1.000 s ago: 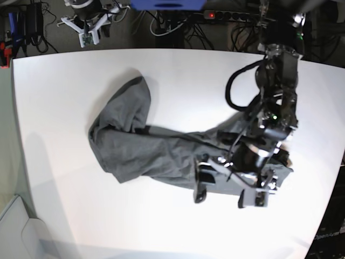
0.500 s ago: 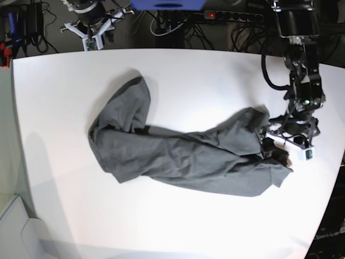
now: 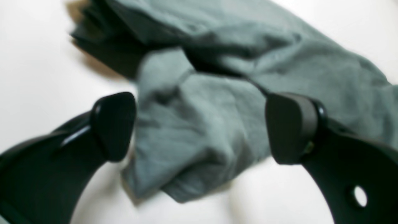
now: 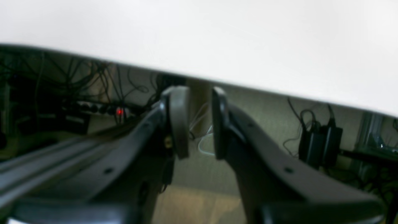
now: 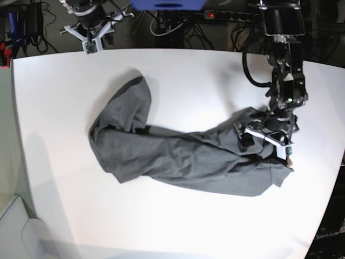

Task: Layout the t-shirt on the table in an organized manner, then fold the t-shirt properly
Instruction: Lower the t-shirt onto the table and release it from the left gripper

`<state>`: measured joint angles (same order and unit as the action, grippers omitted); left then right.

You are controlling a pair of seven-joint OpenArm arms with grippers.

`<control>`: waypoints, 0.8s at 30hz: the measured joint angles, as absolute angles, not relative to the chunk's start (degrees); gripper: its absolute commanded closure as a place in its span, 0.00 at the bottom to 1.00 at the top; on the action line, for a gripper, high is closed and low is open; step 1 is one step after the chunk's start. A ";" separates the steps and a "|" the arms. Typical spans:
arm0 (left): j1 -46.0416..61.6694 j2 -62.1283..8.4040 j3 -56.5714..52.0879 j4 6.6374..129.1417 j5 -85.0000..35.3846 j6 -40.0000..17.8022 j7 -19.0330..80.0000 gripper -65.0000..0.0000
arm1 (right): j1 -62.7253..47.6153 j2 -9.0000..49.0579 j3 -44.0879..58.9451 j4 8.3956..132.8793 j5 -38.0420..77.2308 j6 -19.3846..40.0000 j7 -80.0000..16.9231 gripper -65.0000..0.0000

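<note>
Table: a large smooth matte white table (image 5: 178, 226) with rounded corners fills most of the base view.

T-shirt: a plain dark charcoal-grey, wrinkly cotton t-shirt (image 5: 172, 154) lies bunched on the table, not spread flat. It runs as a long crumpled band from the middle left of the base view to the right. One lobe rises toward the far edge at the left end. The right end is a heap of folds near the table's right edge.

Left gripper: the black left gripper (image 5: 264, 147) hangs over the heaped right end of the t-shirt, on the right side of the base view. Its fingers (image 3: 113, 124) stand spread wide apart. In the left wrist view a fold of grey cloth lies between and below the two fingers. Neither pad presses on the cloth, so nothing is held. The view is blurred, so I cannot tell whether the fingertips touch the fabric.

Right gripper: the pale right gripper (image 5: 89, 33) sits beyond the far left edge of the table in the base view, well apart from the t-shirt. In the right wrist view its fingers (image 4: 180, 121) stand close together with a narrow gap between them. Nothing sits in that gap.

Behind the table: a dark tangle of cables (image 5: 178, 27) and a black power strip with a red light (image 5: 232, 15) lie past the far edge.
</note>
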<state>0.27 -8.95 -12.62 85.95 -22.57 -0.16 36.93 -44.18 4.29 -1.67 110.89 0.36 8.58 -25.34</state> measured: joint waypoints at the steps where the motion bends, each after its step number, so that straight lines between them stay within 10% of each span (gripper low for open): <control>1: 0.32 -8.84 -12.64 85.43 -22.50 -0.08 37.34 0.00 | -44.14 4.27 -1.67 110.85 0.36 8.58 -25.36 0.78; 24: -1.48 -6.61 -12.91 76.42 -22.11 -0.45 33.80 0.00 | -44.16 4.29 -1.52 110.63 0.38 8.60 -25.69 0.78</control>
<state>-1.48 -6.61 -12.91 76.42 -22.11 -0.45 33.80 -44.16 4.29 -1.52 110.63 0.38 8.60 -25.69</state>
